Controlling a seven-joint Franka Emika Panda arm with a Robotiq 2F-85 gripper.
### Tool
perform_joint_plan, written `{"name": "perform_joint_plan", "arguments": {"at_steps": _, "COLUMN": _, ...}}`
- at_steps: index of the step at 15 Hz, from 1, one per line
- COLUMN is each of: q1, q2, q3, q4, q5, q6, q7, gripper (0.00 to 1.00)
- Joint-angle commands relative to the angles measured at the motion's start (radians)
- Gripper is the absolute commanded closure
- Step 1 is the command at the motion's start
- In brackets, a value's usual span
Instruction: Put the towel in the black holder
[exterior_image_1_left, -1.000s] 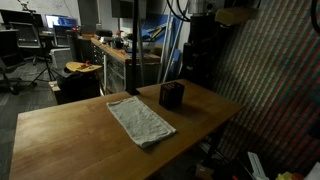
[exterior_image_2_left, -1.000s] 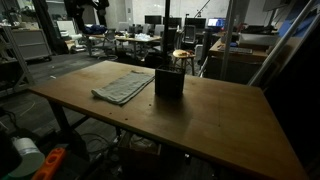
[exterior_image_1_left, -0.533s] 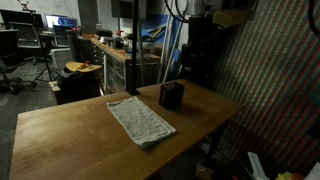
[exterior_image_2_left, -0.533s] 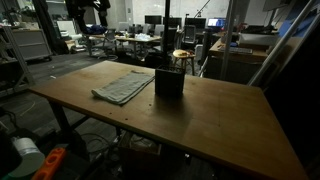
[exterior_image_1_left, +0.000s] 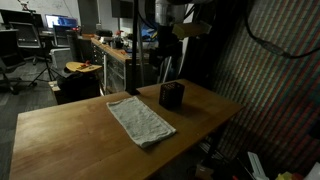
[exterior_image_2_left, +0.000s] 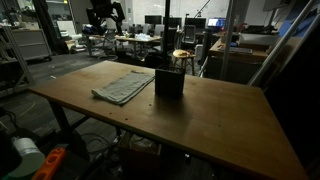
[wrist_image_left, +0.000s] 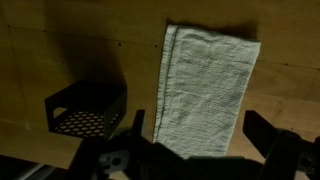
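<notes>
Exterior view, towel (exterior_image_1_left: 140, 122): pale and oblong, spread flat on the desk (exterior_image_1_left: 60, 135), lying at a slant from the middle toward the near edge.
Exterior view, black holder (exterior_image_1_left: 172, 96): upright on the desk just past the towel's far corner. Close to the cloth, but not touching it.
Exterior view, arm (exterior_image_1_left: 168, 40): hanging in from the top of the frame, high above the holder's end of the desk and well clear of both things.
Exterior view, jaws: too dark and small here to tell whether spread or closed.

Exterior view, towel (exterior_image_2_left: 123, 87): flat on the desk (exterior_image_2_left: 225, 120), on the far side of the wooden top.
Exterior view, black holder (exterior_image_2_left: 169, 82): a dark box standing upright just beside one short end of the towel.
Exterior view, arm (exterior_image_2_left: 105, 14): a dark shape high at the top of the frame, well above the towel.
Exterior view, jaws: not readable at this size.

Wrist view, towel (wrist_image_left: 208, 85): seen from above as a ribbed grey-white rectangle lying flat on the desk (wrist_image_left: 60, 45), outside the holder.
Wrist view, black holder (wrist_image_left: 88, 110): an open-topped box with a perforated floor, beside the towel with a strip of bare wood between them.
Wrist view, jaws: spread wide at the bottom edge, gripping nothing, held above the desk. The towel's near end lies in the gap between them.
</notes>
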Motion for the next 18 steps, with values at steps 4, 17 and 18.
{"name": "perform_joint_plan", "arguments": {"at_steps": 4, "q1": 0.015, "q2": 0.275, "q3": -0.035, "q4": 0.180, "q5": 0.010, "q6": 0.096, "q7": -0.007, "gripper": 0.00}}
{"name": "perform_joint_plan", "arguments": {"at_steps": 17, "q1": 0.068, "q2": 0.581, "q3": -0.059, "q4": 0.291, "q5": 0.000, "q6": 0.187, "q7": 0.011, "gripper": 0.00}}
{"name": "perform_joint_plan", "arguments": {"at_steps": 18, "q1": 0.075, "q2": 0.599, "q3": -0.059, "q4": 0.302, "q5": -0.003, "q6": 0.192, "q7": 0.015, "gripper": 0.00}}
